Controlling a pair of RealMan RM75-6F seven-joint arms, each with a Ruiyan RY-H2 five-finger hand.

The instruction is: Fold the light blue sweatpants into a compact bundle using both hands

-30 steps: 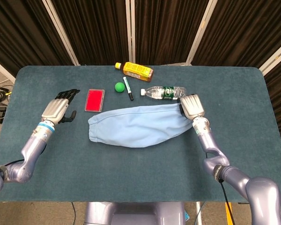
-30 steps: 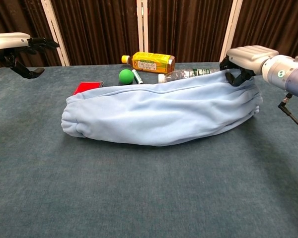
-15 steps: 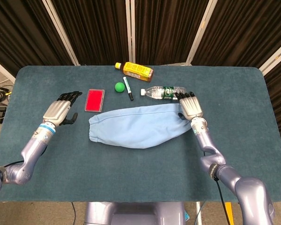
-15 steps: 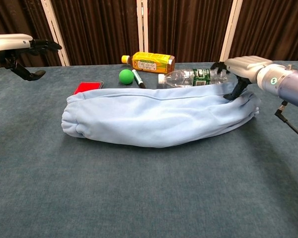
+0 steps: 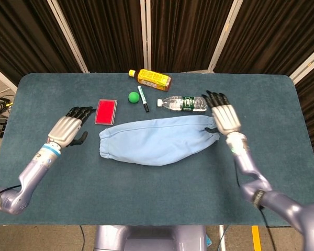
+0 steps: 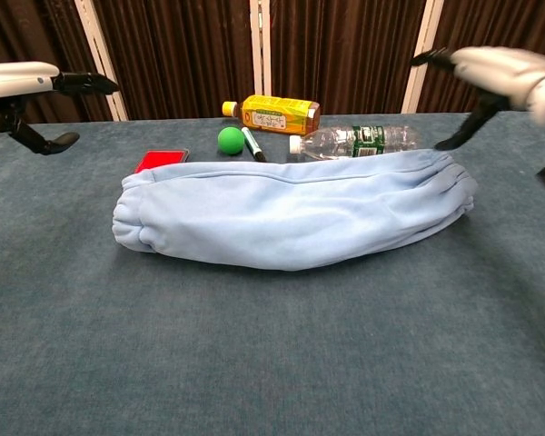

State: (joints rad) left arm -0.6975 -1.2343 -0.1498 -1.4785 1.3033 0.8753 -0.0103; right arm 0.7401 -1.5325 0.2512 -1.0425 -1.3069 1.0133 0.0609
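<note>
– Dark curtains behind, teal table (image 5: 162, 188). Hands?
– Right hand (image 5: 225, 116) & left hand (image 5: 67, 129) spread, holding nothing.
– Sweatpants?
– Light blue sweatpants (image 5: 156, 139) mid-table, long rumpled roll. Bottle labels unreadable.

We have two cameras on one scene. Our head view looks steeply down from above the near edge of the table (image 5: 162, 183), taking in the whole tabletop, with dark curtains (image 5: 102, 31) along the top of the frame. Our chest view sits low and close, facing level across the table (image 6: 272, 363) toward the same curtains (image 6: 350, 45). Both share the sweatpants (image 5: 157, 140) (image 6: 291, 209) in mid-frame, with a row of small items behind them. Both hands show only at the chest frame's upper corners.
</note>
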